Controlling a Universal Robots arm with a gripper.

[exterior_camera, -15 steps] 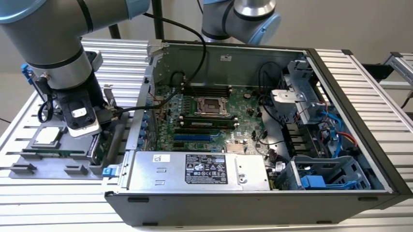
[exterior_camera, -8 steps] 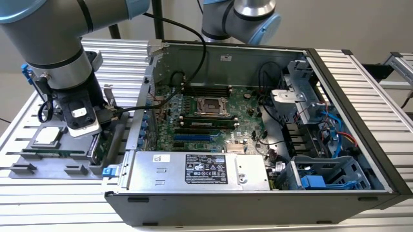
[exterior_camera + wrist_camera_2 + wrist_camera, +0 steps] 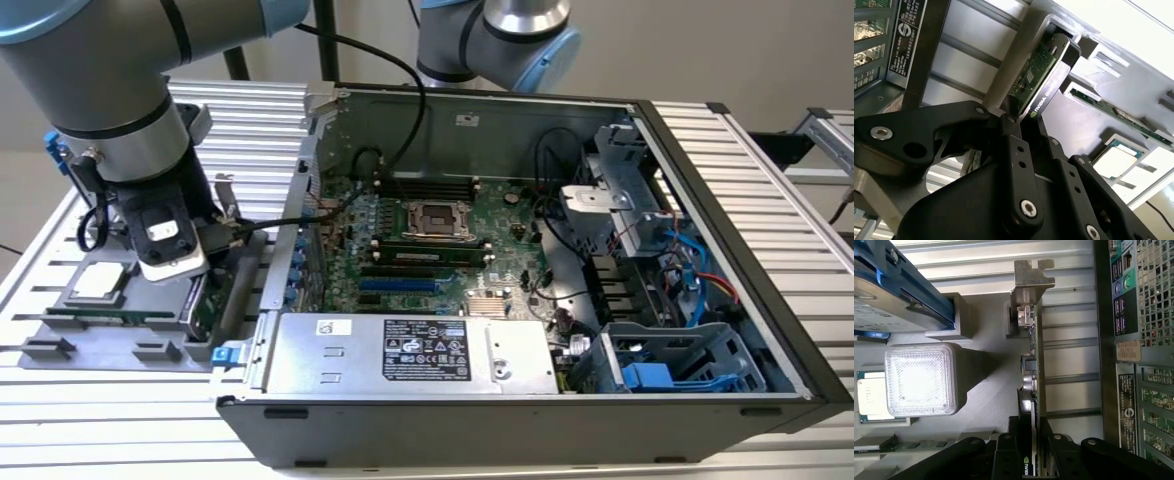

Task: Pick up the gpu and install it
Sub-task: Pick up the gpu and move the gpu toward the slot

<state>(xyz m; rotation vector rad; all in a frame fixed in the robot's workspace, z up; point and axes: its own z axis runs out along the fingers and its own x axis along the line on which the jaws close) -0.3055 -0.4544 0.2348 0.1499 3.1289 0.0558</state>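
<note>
The gpu [image 3: 1030, 365] stands on edge in a slot of the grey parts tray [image 3: 80, 335], outside the open computer case on the exterior view's left. Its silver end bracket [image 3: 1032, 277] points away from the wrist. In the second wrist view the gpu [image 3: 1041, 75] shows a green board on one face and a black shroud on the other. My gripper [image 3: 1030, 439] comes down over the card's middle, one black finger [image 3: 1013, 145] on each face, shut on it. In the exterior view the gripper [image 3: 200, 275] sits low over the gpu [image 3: 227, 295].
The open computer case [image 3: 721, 200] lies on the exterior view's right, with its motherboard [image 3: 427, 230] and power supply [image 3: 400, 350] showing. The tray also holds a processor chip [image 3: 100, 285], a memory stick [image 3: 1124, 117] and a blue-railed hard drive [image 3: 884, 300]. A second arm [image 3: 507, 40] stands behind the case.
</note>
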